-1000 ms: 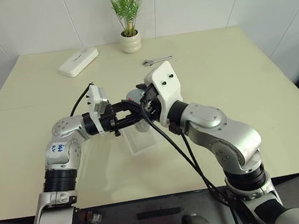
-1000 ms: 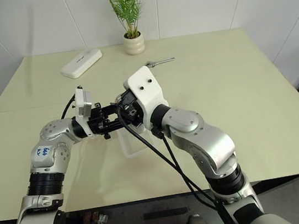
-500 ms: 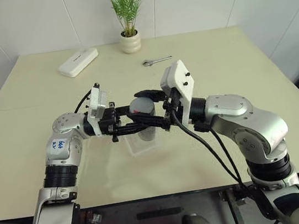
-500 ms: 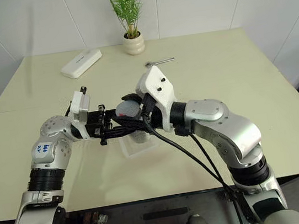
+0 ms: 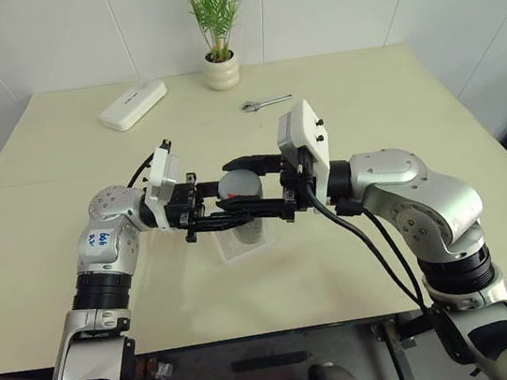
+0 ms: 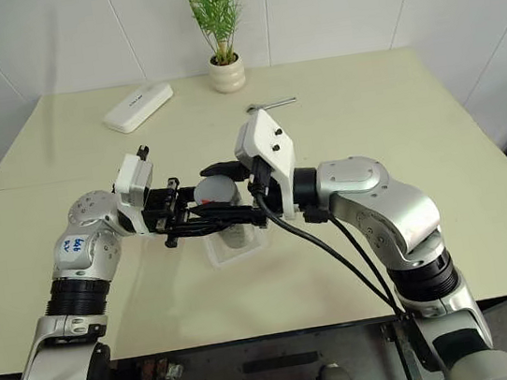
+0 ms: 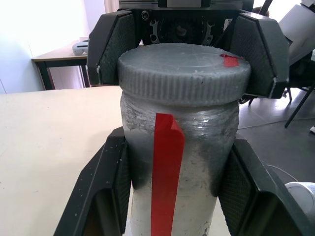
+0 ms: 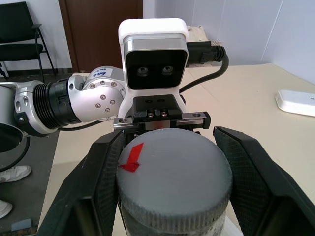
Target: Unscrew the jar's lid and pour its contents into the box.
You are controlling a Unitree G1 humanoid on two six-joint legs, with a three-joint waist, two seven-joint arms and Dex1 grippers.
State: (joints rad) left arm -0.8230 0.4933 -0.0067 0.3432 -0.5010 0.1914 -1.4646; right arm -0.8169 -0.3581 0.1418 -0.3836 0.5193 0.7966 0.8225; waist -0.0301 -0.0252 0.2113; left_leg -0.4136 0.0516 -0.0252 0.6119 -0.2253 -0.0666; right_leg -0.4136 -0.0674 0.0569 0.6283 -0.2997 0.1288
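Above the cream counter (image 5: 386,256), the left hand (image 5: 238,213) clamps the body of the jar (image 7: 174,162) while the right hand (image 5: 252,190) closes on its grey lid (image 8: 173,182), both reaching in level from opposite sides. The jar hangs upright directly over the clear box (image 5: 229,248). Farther back lie a spanner (image 5: 266,103), a white device (image 5: 133,105) and a potted plant (image 5: 216,25).

We are gripping the jar (image 7: 177,162) upright with our left gripper (image 7: 174,191), its black fingers (image 7: 106,191) pressing the glass on both sides below the lid (image 7: 183,66). Our right gripper (image 7: 184,46) is clamping the ribbed grey lid from the far side. A red label strip (image 7: 166,172) is facing us, above the cream counter (image 7: 49,142).
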